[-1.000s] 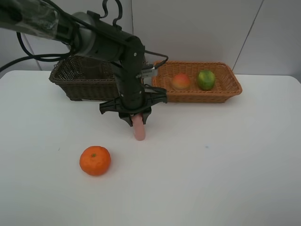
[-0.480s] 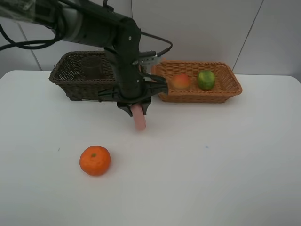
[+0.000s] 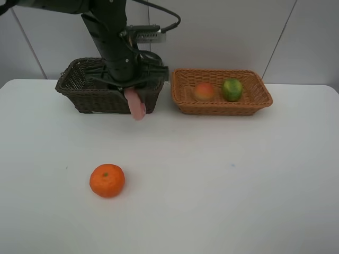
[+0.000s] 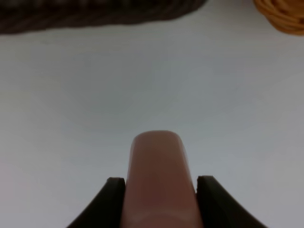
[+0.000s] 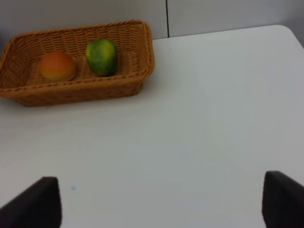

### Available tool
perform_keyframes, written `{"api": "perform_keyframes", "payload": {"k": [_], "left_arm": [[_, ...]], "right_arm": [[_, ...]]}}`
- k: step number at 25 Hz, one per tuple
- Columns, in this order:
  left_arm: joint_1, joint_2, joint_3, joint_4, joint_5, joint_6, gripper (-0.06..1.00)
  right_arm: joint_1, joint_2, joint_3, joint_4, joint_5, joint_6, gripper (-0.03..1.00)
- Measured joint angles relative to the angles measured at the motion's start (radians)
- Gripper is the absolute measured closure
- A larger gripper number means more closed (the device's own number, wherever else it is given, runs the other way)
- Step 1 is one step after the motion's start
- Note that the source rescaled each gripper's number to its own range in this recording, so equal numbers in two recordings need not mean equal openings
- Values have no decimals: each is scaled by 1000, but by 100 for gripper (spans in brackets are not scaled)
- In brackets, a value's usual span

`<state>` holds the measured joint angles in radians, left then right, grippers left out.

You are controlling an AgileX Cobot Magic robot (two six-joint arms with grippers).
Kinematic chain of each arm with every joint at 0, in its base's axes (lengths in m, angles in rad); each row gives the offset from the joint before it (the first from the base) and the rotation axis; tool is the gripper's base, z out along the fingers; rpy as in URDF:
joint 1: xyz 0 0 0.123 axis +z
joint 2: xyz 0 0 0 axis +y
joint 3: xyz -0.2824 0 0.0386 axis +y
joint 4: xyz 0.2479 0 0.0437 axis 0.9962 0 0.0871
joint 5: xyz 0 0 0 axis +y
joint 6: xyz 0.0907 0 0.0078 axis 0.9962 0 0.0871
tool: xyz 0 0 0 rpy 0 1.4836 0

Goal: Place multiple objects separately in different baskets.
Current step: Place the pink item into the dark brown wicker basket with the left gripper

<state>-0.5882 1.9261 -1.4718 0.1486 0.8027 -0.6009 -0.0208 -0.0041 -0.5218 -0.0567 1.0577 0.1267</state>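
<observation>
My left gripper [image 3: 134,96] is shut on the pink bottle [image 3: 137,107] and holds it in the air in front of the dark brown basket [image 3: 79,98], near its right end. The left wrist view shows the bottle [image 4: 158,175] between the two black fingers [image 4: 110,202] above the white table. The tangerine [image 3: 107,180] lies on the table at the front left. The peach [image 3: 204,91] and lime [image 3: 232,89] lie in the tan basket [image 3: 225,109]. My right gripper [image 5: 161,204] is open and empty over the table, facing that basket [image 5: 76,88]. The cup and dark green bottle are hidden.
The two baskets stand side by side at the back of the white table, close to the wall. The left arm [image 3: 114,37] rises over the dark basket. The dark basket's edge [image 4: 95,12] and a tan basket corner [image 4: 285,16] show in the left wrist view.
My left gripper has lifted the pink bottle off the table and carried it back and to the left, towards the dark basket. The tangerine and the fruit in the tan basket have not moved.
</observation>
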Motion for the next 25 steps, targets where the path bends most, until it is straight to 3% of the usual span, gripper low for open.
{"api": "perform_keyframes", "payload": {"k": [8, 18, 25], "left_arm": [[44, -53, -1, 158, -90, 10, 56], [108, 4, -4, 403, -340, 10, 56], [109, 108, -4, 507, -486, 35, 56]], "right_arm": [[0, 0, 0, 0, 0, 0, 12], [0, 0, 0, 0, 0, 0, 12], [0, 0, 0, 0, 0, 0, 12]]}}
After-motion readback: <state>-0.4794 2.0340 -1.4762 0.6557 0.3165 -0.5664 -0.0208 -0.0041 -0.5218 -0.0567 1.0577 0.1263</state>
